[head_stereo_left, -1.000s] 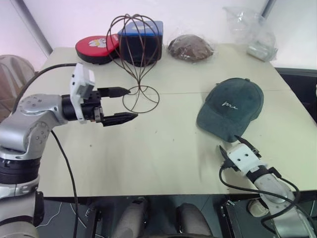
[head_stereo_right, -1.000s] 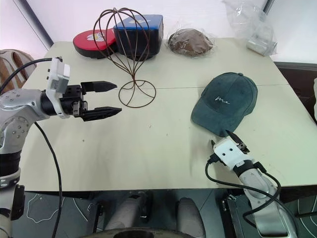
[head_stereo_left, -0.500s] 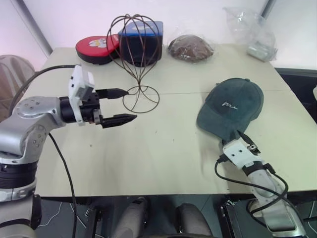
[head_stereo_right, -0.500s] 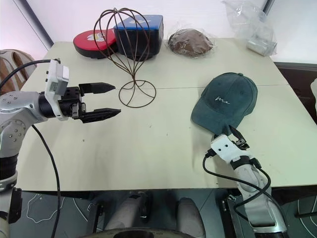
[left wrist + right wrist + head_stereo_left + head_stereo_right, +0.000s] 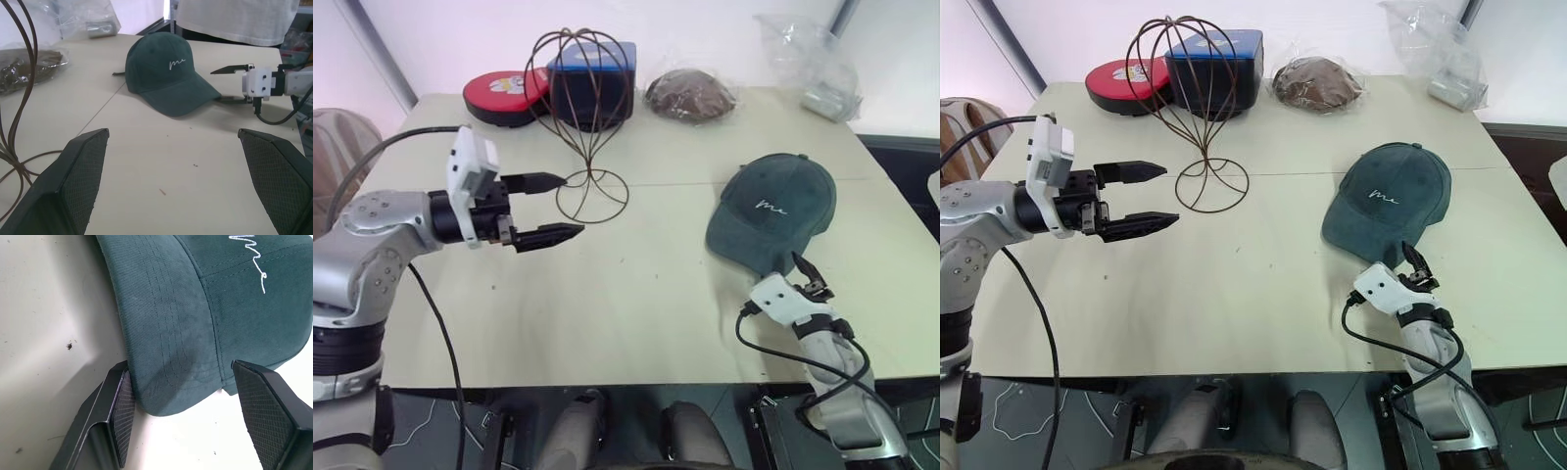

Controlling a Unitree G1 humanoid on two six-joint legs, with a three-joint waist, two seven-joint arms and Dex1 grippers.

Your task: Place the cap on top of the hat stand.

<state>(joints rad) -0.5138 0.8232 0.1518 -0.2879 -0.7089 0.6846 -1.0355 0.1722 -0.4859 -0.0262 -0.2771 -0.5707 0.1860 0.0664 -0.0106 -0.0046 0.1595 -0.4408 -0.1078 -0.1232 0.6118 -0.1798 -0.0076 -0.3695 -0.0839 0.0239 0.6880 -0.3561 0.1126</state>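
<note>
Seen left to right across one pale, matte surface [image 5: 636, 313], seamed through the middle. At the left, one left claw [image 5: 551, 208] of two black ridged fingers, spread apart and empty, level above the surface, aimed at the ring base beside it. Just past it, one hat stand [image 5: 587, 108]: thin dark-brown wire looped into a head-shaped dome on a narrow stem over a round wire ring, upright and bare. Behind it along the far edge, one flat round red case [image 5: 504, 95], one dark box with a blue lid [image 5: 597, 69], one brown dome-shaped lump [image 5: 690, 95] in clear wrap. At the far right corner, one crumpled clear plastic bag [image 5: 808, 59]. On the right half of the surface, one cap [image 5: 773, 211]: dark teal-green soft fabric, stitched curved brim toward the near edge, small white script on the front, lying flat. At the near right, one right claw [image 5: 811, 277], its two fingers spread wide to either side of the brim's tip, not closed on it; inner pads diamond-textured.
</note>
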